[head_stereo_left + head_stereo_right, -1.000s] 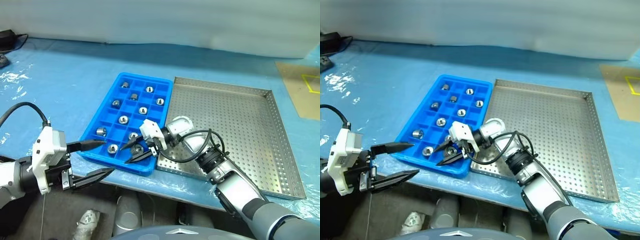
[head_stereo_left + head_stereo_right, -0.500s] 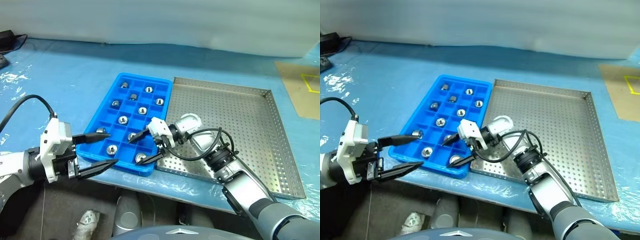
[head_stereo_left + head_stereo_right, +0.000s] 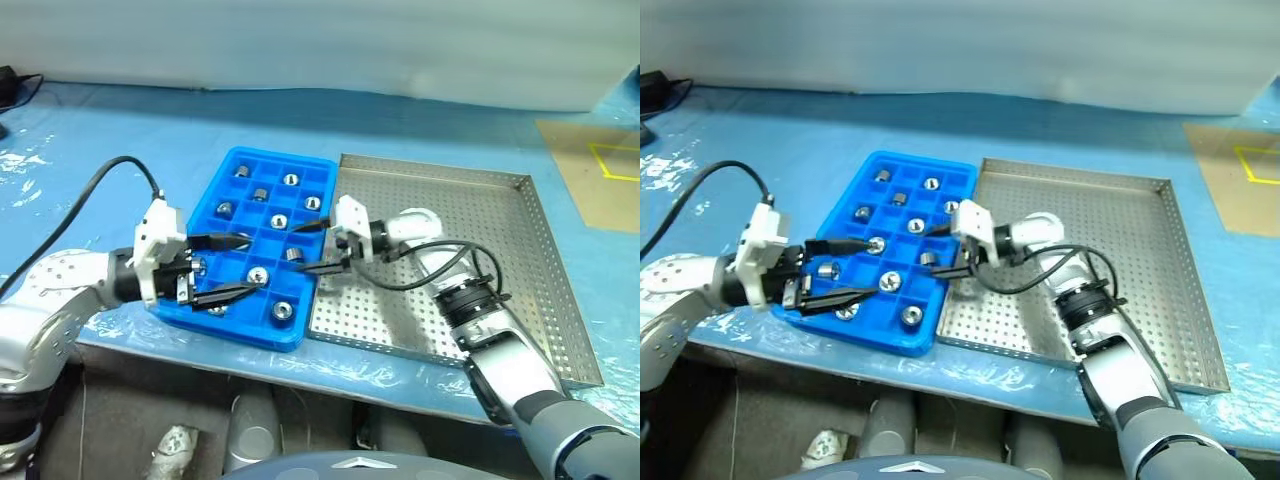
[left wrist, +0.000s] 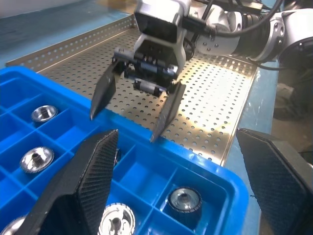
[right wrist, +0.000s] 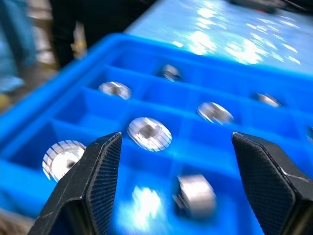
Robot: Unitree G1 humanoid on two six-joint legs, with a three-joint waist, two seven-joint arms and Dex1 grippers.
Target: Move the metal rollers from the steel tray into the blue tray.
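Two grippers work over the blue tray [image 3: 262, 250], which lies on the counter [image 3: 120, 150] flush against the left rim of the steel tray [image 3: 450, 260]. The right gripper [image 3: 322, 247] hangs above the blue tray's right edge with its jaws apart and nothing between them; a roller [image 3: 291, 254] sits in the compartment just beside and below the tips. The left gripper [image 3: 232, 266] reaches in from the opposite side, jaws likewise spread and empty, one finger above and one below a row that holds another roller [image 3: 257, 275]. About ten rollers lie in separate compartments of the blue tray, among them one [image 3: 282, 311] near the front edge, while the perforated floor of the steel tray shows none wherever the arm does not hide it. Judgement: the transfer looks almost or wholly complete, and the step in hand is clearing the right gripper away from the compartments. This is best done by lifting the tips straight up before swinging back over the steel tray, so that neither finger catches a divider or tips a seated roller out. The left gripper should keep its tips above the dividers, and the two grippers, which face each other across a few compartments, need to stay apart.
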